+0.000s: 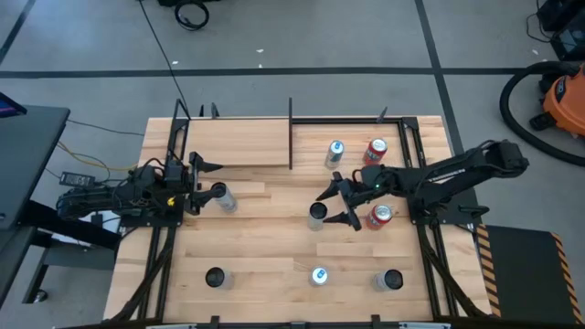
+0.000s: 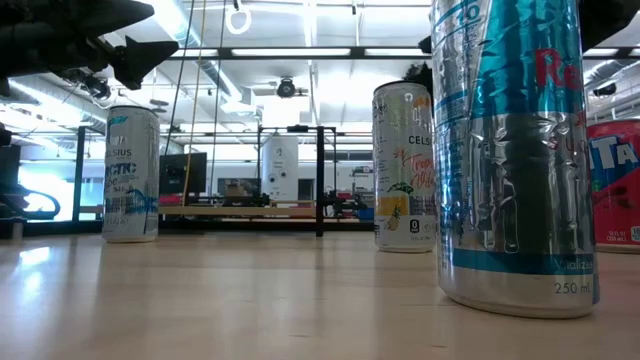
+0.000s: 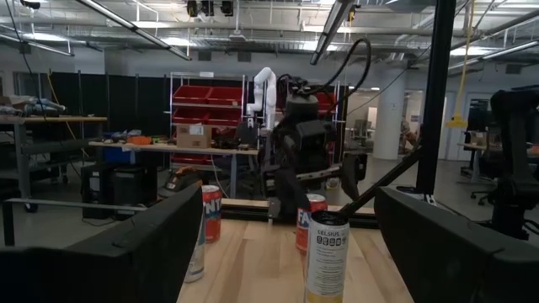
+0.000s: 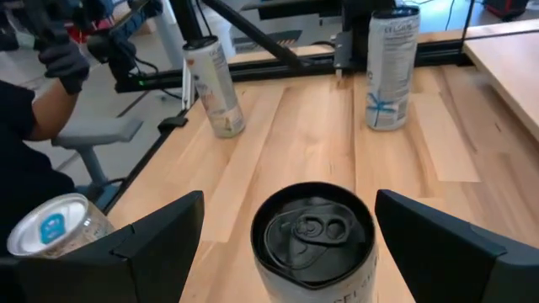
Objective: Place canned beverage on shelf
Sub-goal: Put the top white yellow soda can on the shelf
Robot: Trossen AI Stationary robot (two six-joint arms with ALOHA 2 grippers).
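While left claw [image 1: 196, 183] gapes idle, right claw [image 1: 340, 203] wide, straddling black-topped cylindrical can [image 1: 317, 215]; pale wood shelf [image 1: 239, 143] apart.

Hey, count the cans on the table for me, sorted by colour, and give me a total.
Red cans: 2, one near the back, one beside the right arm.
Silver or white cans: 6, at.
Total: 8 cans.
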